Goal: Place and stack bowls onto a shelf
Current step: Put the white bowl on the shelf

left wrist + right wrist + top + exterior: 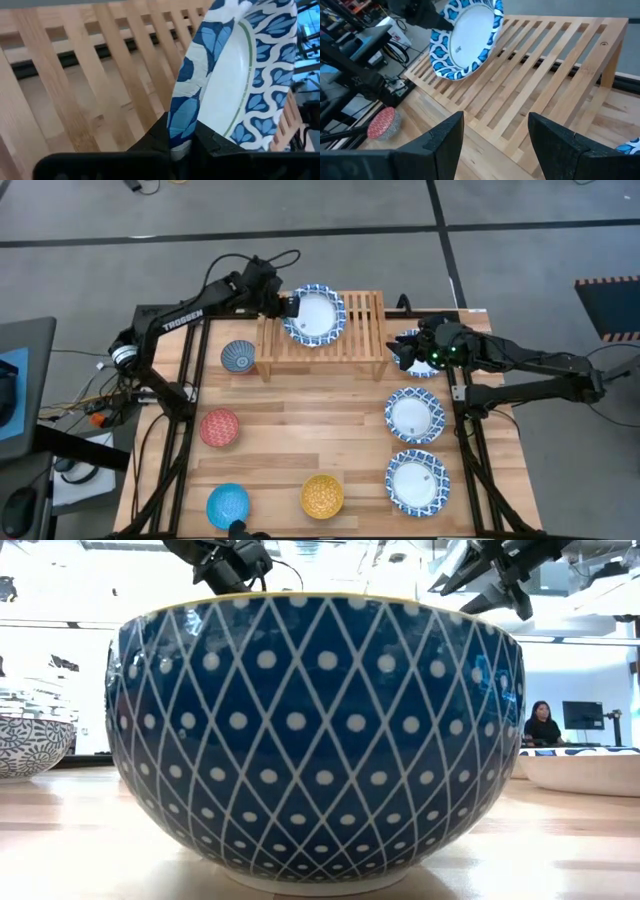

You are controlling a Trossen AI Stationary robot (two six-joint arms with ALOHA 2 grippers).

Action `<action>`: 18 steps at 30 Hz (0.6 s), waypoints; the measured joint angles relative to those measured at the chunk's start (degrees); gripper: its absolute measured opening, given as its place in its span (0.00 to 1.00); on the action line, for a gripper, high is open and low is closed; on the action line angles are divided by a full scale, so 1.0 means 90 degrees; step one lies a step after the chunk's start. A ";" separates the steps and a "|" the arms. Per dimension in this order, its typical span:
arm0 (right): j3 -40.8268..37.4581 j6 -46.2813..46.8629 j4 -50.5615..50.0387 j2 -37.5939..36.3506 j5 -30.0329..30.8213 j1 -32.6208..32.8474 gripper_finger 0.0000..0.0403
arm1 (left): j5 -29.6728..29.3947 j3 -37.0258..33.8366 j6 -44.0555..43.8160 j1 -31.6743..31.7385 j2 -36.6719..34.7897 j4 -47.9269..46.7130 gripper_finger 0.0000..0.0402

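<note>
My left gripper [290, 307] is shut on a white bowl with a blue-patterned rim [314, 315], tilted over the middle of the light-wood slatted shelf [365, 330]. My right gripper [495, 137] is open, off the shelf's right end, above another white bowl [424, 340] that it partly hides. It touches nothing. Two more white bowls [415, 415] [418, 483] rest on the table's right side. The grey-blue [238, 357], red [219, 427], bright blue [228, 505] and yellow [322, 496] bowls stand on their bases to the left and near. My left gripper pinches the white bowl's blue rim [180, 135] between its two fingers, one inside the bowl and one outside. The fingers come from the table's left. The bowl is tilted steeply over the slats [462, 42]; whether its lower rim touches the shelf I cannot tell.
The shelf's right slats [545, 65] are bare. A blue diamond-patterned bowl with a thin yellow rim [315, 740] fills the low view. Bare planks lie in the table's middle [310, 415]. A person sits far off in the room [542, 725].
</note>
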 joint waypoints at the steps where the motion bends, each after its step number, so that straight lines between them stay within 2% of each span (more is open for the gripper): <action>1: 0.0000 -0.0003 0.0060 0.0022 -0.0005 0.0000 0.62 | -0.0051 0.0000 0.0055 0.0002 -0.0024 0.0017 0.08; 6: 0.0002 -0.0061 0.0575 0.0043 -0.0122 0.0000 0.62 | -0.0201 0.0000 0.0139 0.0005 -0.0055 -0.0037 0.23; 12: 0.0000 -0.0057 0.0598 0.0041 -0.0120 -0.0061 0.62 | -0.0268 -0.0002 0.0369 0.0002 -0.0101 -0.0013 0.43; 18: 0.0000 0.0100 0.0580 0.0041 -0.0120 -0.0053 0.62 | -0.0560 -0.0002 0.0677 -0.0029 -0.0580 -0.0017 0.50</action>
